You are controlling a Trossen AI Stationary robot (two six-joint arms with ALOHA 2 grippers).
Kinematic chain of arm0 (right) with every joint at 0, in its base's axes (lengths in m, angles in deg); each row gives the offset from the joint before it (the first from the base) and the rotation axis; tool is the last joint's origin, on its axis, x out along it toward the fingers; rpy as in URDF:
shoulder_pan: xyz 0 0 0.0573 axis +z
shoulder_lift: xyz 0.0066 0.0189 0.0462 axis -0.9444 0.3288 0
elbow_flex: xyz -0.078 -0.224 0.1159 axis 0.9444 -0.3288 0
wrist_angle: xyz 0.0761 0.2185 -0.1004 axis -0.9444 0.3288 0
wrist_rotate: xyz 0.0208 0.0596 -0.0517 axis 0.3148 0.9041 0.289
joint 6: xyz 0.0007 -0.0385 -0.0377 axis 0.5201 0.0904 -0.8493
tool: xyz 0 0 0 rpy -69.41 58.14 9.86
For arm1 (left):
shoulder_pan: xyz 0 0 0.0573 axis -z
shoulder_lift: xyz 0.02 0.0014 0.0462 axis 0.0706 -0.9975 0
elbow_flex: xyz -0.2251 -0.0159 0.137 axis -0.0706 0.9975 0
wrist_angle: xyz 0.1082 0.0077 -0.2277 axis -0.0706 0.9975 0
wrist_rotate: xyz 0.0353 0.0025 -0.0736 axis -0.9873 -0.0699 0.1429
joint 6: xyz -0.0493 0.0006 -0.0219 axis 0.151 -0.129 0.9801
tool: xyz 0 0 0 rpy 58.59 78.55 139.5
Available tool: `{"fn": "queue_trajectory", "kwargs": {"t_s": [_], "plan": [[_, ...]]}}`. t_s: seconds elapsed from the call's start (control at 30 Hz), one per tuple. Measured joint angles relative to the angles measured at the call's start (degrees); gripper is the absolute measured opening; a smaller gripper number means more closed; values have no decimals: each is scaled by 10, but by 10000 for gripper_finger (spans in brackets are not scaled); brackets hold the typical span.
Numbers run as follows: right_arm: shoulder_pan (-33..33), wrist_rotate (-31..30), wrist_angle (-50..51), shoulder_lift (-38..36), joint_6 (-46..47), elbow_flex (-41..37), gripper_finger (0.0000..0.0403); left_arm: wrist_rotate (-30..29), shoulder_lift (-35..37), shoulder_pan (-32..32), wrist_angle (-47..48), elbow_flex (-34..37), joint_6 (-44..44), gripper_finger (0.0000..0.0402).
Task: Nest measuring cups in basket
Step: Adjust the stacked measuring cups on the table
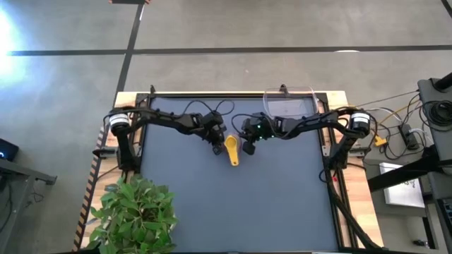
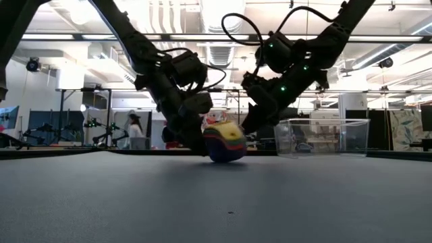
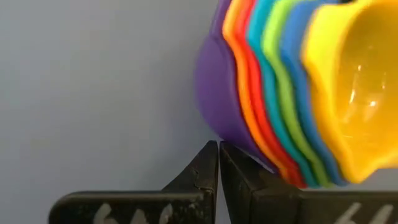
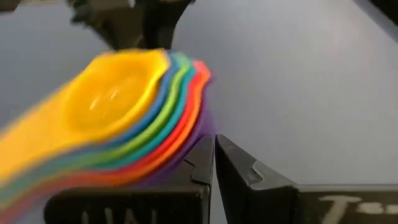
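A: Nearest the desk's point(image 1: 282, 204) front edge stands only a potted plant point(image 1: 134, 212), well clear of the work. Mid-desk lies the nested stack of measuring cups point(image 1: 231, 148), mouth-up and somewhat tilted, purple outermost and yellow innermost.

B: And the tools? Both sit right beside the stack. The left tool point(image 3: 218, 163) has its fingers pressed together, holding nothing, its tips just at the purple cup's point(image 3: 214, 87) wall. The right tool point(image 4: 214, 155) is likewise fully closed and empty, its tips against the stack's underside on the other flank.

A: So the cups are already nested, but not in the basket point(image 2: 322, 137). That clear tray waits farther back, toward the right arm's side of the desk, apart from the stack.

B: Then the step in hand looks like steadying or nudging the stack. To do it well, one tool should open, straddle the bundled handles or the rims, and close firmly enough that all seven travel together.

A: The right arm seems better placed, being nearer the basket. The risk is the inner cups sliding out if the stack is lifted tilted; keeping it mouth-up would help.

B: Beyond the desk, a person point(image 2: 135, 128) stands far off in the room.
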Motion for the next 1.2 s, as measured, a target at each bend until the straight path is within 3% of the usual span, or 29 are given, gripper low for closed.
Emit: {"fn": "queue_trajectory", "kwargs": {"t_s": [0.43,0.73,0.97,1.1,1.2], "plan": [[-38,1,50,-1,-25,29,8,13,1,48,3,0,24,0],[-40,0,129,-71,-22,28,9,9,18,47,10,2,0,0],[-17,-1,178,-145,-6,28,9,-37,62,43,13,25,-20,0],[4,0,231,-175,8,28,13,-59,111,42,-27,63,-17,0],[21,0,261,-186,18,24,31,-61,147,42,-115,108,-7,0]]}}
